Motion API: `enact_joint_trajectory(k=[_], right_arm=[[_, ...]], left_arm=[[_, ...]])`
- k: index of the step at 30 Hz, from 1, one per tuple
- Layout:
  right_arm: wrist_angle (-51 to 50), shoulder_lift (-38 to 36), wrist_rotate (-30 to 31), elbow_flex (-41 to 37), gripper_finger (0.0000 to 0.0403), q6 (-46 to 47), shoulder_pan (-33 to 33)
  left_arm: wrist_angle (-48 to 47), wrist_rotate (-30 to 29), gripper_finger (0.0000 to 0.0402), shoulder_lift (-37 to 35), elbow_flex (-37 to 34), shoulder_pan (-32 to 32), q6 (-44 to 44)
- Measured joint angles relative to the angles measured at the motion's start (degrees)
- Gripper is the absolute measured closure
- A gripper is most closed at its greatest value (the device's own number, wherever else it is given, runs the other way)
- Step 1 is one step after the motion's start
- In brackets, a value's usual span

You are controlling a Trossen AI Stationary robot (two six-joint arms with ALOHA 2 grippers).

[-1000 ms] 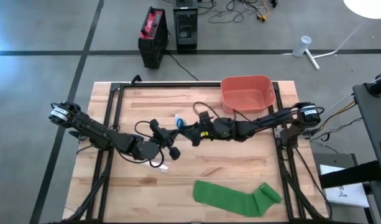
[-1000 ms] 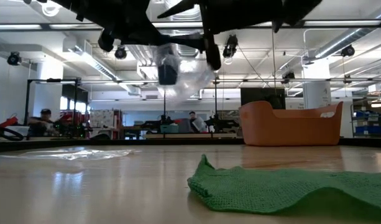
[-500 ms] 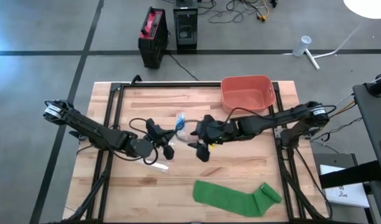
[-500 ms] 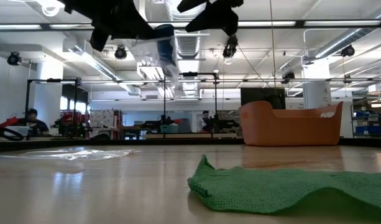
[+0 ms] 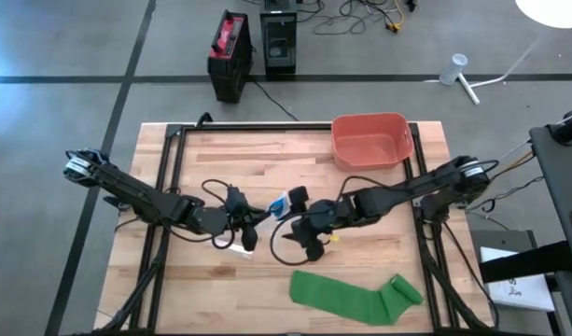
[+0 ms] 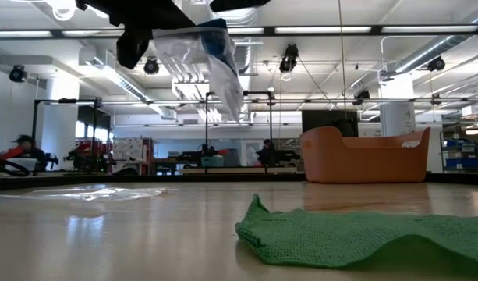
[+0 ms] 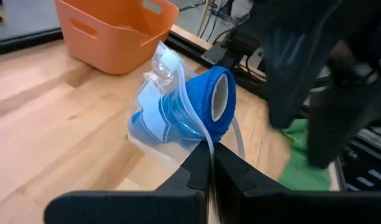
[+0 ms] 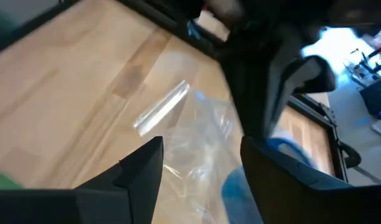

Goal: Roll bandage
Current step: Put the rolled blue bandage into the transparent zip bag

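Bag (image 7: 178,118) with blue roll (image 7: 214,102) hangs clamped in closed left gripper (image 7: 210,163), raised for extraction. Right gripper (image 5: 311,233) open, empty, beside it. Bandage (image 5: 355,297) lies unrolled on tabletop (image 5: 220,154).

Low view: both arms cut off by the top edge, only dark undersides showing; which arm is which cannot be told there. Clear plastic bag (image 6: 200,66) hangs within the upper frame, its grip point hidden. Green bandage (image 6: 363,238) cut by the right edge.

Right wrist view: heavily blurred; the dark mass at upper centre cannot be identified. A blue smear (image 8: 240,186) at the lower edge is too soft to name.

Left wrist view: a dark blurred arm (image 7: 314,68) fills the upper right, hiding the table behind it.

High view: right hand (image 5: 309,238) too small to read the fingers.

Background people in low view too small to describe.
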Motion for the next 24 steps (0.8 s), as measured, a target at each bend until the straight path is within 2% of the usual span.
enact_joint_trajectory(k=[6,17,21,24], right_arm=[[0.74,2.07,0.01,-0.02,0.0202,-3.98,-0.92],[1.55,6.34,0.01,-0.02,0.0208,-8.94,-2.04],[2.32,6.67,0.29,-0.02,0.0243,-9.33,-2.28],[2.17,6.67,2.96,-0.02,0.0296,-9.87,-2.37]], left_arm=[[0.74,3.89,0.0401,0.00,0.00,0.00,-1.08],[3.40,4.22,0.0401,0.02,0.00,0.04,-3.98],[3.37,4.30,0.0401,0.02,0.00,0.02,-4.56],[2.24,5.61,0.0401,0.04,0.00,0.07,-4.59]])
